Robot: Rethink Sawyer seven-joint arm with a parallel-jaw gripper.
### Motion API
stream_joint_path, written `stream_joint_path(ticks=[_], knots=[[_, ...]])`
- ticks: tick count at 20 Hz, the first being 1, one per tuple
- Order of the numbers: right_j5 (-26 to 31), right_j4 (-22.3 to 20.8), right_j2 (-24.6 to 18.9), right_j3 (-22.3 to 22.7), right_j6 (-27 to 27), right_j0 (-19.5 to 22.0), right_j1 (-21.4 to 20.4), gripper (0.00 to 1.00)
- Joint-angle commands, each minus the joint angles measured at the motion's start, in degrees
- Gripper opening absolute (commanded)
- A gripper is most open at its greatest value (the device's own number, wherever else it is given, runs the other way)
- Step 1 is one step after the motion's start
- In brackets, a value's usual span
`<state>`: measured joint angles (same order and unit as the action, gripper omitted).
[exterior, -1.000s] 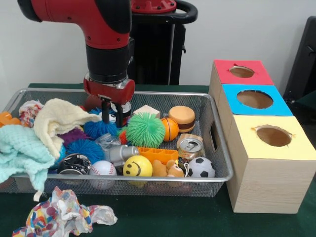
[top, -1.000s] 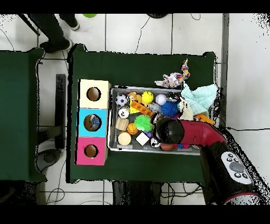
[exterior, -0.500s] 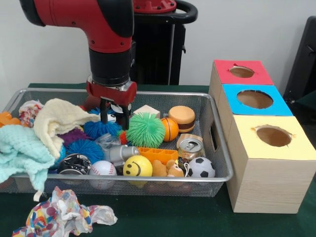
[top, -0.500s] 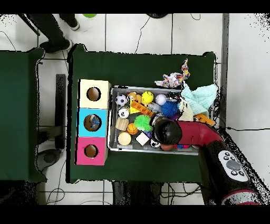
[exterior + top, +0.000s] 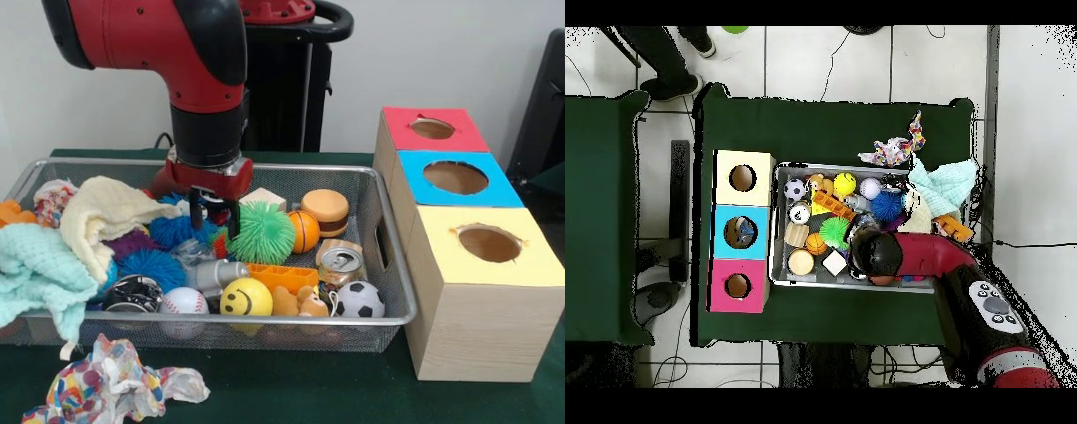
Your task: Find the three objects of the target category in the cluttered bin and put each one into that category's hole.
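The gripper [image 5: 214, 215] is sliding sideways and sinking lower, fingers spread and empty, toward the can just left of the green spiky ball [image 5: 259, 232] (likely its pick) in the bin [image 5: 395, 300].

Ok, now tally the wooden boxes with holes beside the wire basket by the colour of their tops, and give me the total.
Red-topped wooden box with a round hole: 1
Blue-topped wooden box with a round hole: 1
Yellow-topped wooden box with a round hole: 1
Total: 3
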<state>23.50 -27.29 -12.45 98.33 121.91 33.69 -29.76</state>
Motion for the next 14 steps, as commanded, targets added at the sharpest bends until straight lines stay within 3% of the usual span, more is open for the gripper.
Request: stream_joint_path(ticks=[1, 6, 14], knots=[[-6.5, -5.2, 1.5, 1.0, 0.8, 0.0, 5.8, 1.00], [-8.7, -6.4, 2.9, -0.3, 1.6, -0.8, 7.5, 1.00], [-8.0, -5.4, 4.7, 1.6, 1.4, -2.0, 3.7, 1.00]])
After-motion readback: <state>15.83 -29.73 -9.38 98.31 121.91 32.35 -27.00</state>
